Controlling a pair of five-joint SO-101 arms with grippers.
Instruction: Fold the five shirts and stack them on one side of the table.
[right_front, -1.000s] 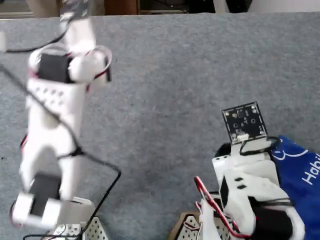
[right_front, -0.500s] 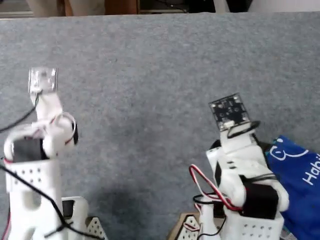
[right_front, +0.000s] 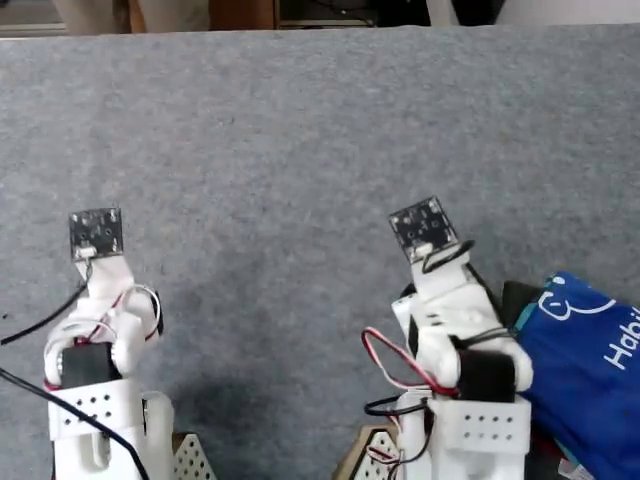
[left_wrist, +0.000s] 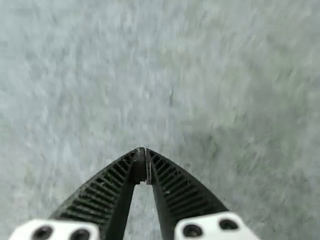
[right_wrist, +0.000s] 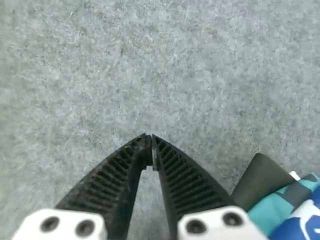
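My left gripper (left_wrist: 143, 167), pinched shut on nothing, rests tucked back at the near left of the grey table (right_front: 300, 120), my right gripper (right_wrist: 151, 150) equally closed and empty just beside the stack of folded shirts (right_front: 590, 370) at the near right, so I judge the folding done.

High camera looking down over the table (right_front: 320, 120), wrist cameras close above its grey surface

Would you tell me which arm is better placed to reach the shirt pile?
Right, probably: the shirt pile lies just beside the right arm, close to the right hand, which is shut. The left hand, also shut, hangs over the grey table, farther off.
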